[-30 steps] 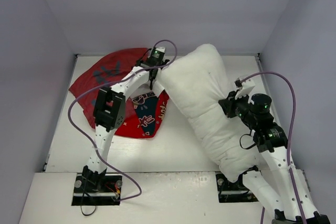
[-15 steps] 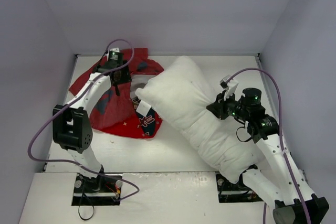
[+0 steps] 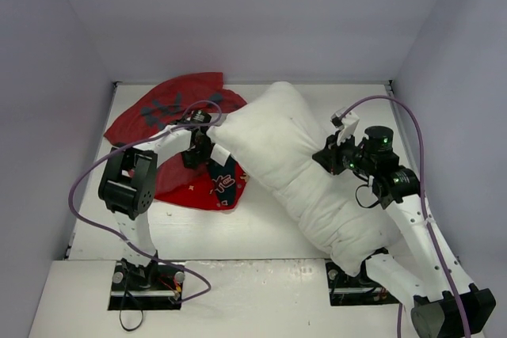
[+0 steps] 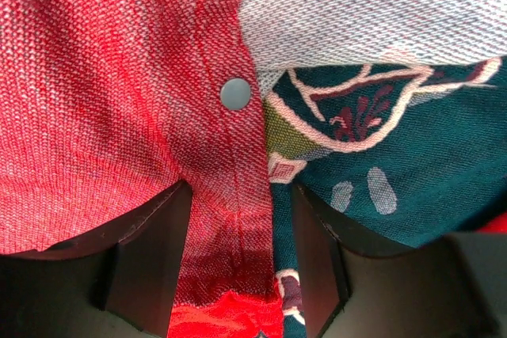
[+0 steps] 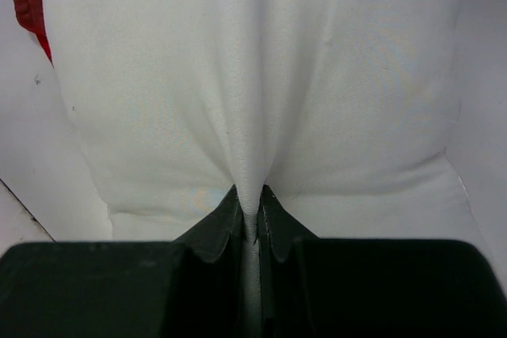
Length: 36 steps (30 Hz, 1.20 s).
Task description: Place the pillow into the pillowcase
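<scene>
Your right gripper [image 5: 250,199] clamped a fold of the pillow [image 5: 253,77]; your left gripper [image 4: 238,195] gaped astride the pillowcase [image 4: 103,77] hem, which risked slipping out.

Overhead camera looks down from six o'clock; wrist cameras press close on pillow [image 5: 253,77] and pillowcase [image 4: 119,77], both also seen overhead.

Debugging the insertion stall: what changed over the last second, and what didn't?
Left end effector swung from the far corner of the pillow out over the pillowcase, then back down to its snap-button hem beside the pillow; the hem lies between its fingers, grip unclear. Pillow shifted left, toward the pillowcase. Right end effector stayed shut on the pillow.
</scene>
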Each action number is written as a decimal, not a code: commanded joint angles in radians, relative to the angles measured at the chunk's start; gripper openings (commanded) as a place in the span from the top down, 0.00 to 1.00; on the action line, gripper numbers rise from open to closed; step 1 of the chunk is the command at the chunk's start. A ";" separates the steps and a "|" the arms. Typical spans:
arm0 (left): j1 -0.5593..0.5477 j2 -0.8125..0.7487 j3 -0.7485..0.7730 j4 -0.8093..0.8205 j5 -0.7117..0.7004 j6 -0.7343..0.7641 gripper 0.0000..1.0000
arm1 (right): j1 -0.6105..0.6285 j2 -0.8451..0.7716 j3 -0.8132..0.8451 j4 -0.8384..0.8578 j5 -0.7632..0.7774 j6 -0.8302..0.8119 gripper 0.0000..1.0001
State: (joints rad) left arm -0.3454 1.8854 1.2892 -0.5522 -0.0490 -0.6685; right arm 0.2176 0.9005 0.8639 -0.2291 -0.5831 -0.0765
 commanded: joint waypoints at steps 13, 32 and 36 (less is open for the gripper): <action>-0.001 -0.155 -0.126 -0.006 -0.022 -0.089 0.80 | 0.011 -0.049 0.050 0.048 -0.009 0.024 1.00; 0.005 -0.540 -0.148 -0.127 0.020 0.104 0.88 | 0.271 0.037 0.066 0.043 -0.113 -0.022 1.00; 0.023 -0.614 -0.191 -0.156 -0.012 0.115 0.88 | 0.307 0.084 0.032 0.033 -0.175 -0.014 1.00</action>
State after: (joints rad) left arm -0.3359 1.3315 1.1042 -0.6918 -0.0456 -0.5823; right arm 0.4992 0.9668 0.8696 -0.2279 -0.6441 -0.0967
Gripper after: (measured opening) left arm 0.117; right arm 0.043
